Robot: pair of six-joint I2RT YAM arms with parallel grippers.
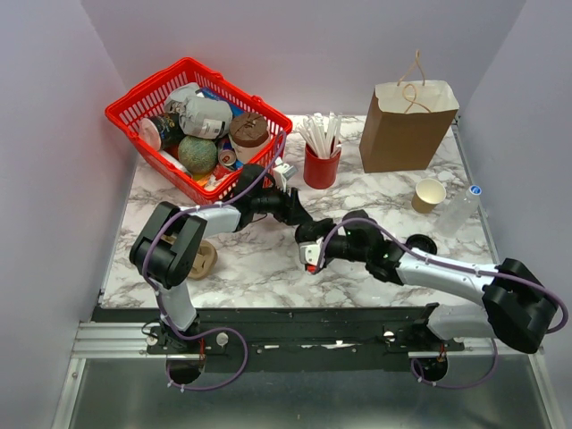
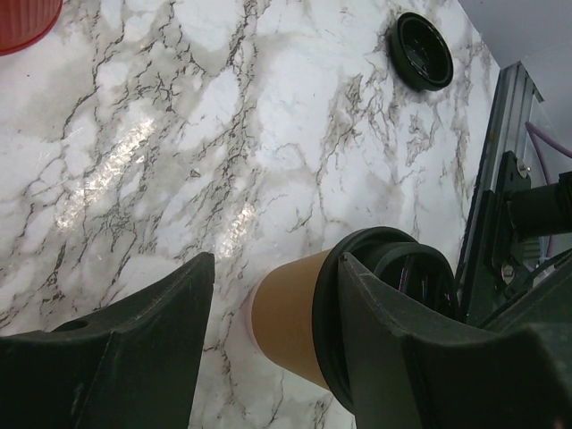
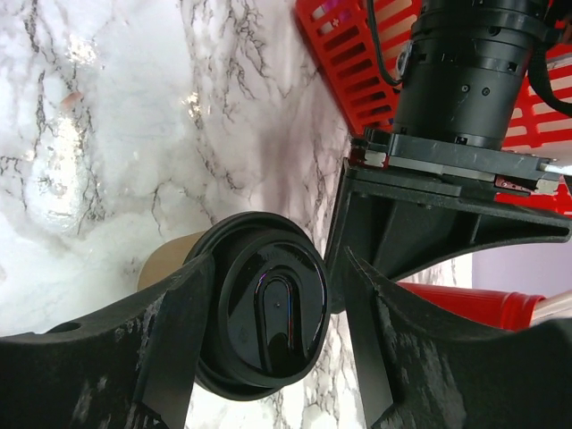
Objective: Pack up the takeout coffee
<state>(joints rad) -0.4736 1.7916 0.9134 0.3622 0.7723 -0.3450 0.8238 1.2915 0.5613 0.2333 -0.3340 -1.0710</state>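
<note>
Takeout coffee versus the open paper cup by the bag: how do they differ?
The takeout coffee carries a black lid; the open cup is lidless, pale inside. The takeout coffee looks tipped, its side toward the marble; the open cup stands upright. The takeout coffee lies between the left fingers; the open cup stands free near the paper bag. Both are paper cups.

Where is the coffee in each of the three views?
Left wrist: coffee at bottom centre.
Right wrist: lower centre, its lid facing the camera.
Top: centre, mostly hidden where the left gripper and right gripper meet.
Shared landmark: the red cup.
</note>
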